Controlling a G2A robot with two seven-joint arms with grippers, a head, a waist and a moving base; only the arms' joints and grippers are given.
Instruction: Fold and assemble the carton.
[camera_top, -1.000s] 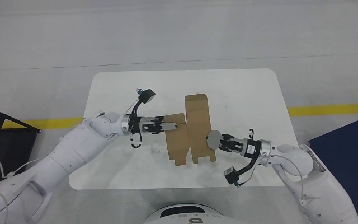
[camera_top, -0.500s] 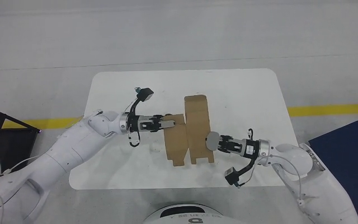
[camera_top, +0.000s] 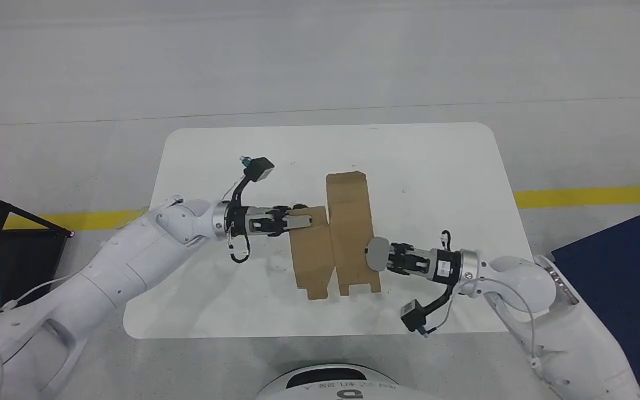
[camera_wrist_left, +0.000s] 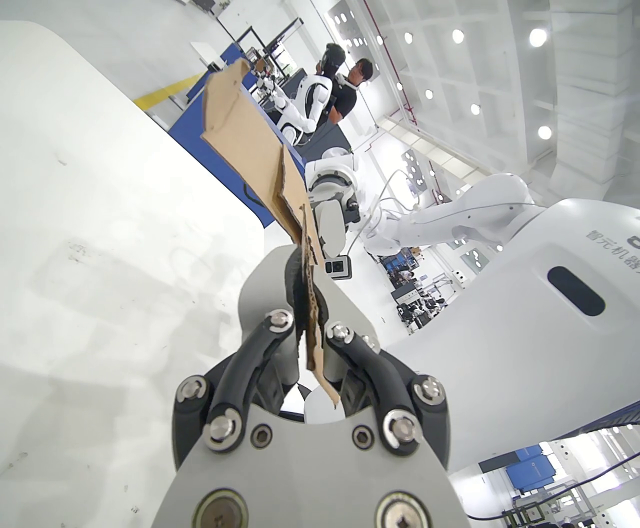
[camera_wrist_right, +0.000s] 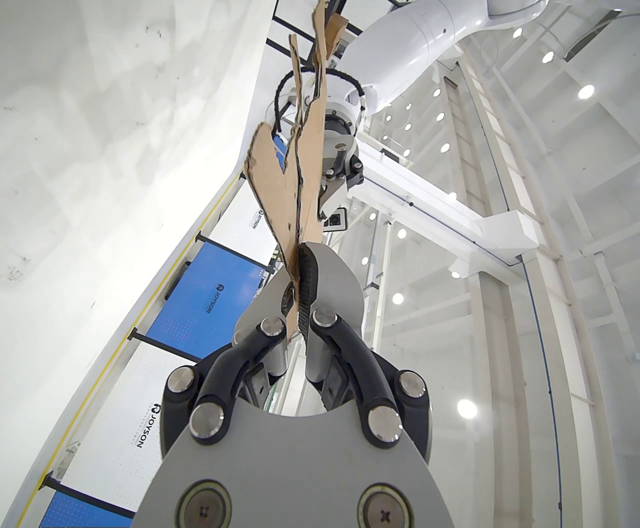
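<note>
While both arms hold flat carton (camera_top: 335, 235) well above tabletop (camera_top: 440, 170), it has drifted slightly toward left arm's side. Left fingers (camera_wrist_left: 260, 285) clamped on one edge, right fingers (camera_wrist_right: 335, 285) on opposite edge. Panels unopened: likely repositioning, folding not begun.

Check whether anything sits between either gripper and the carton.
Nothing visible does. The left gripper is shut on one side edge of the carton, and the right gripper is shut on the opposite edge, with cardboard clamped directly in each.
</note>
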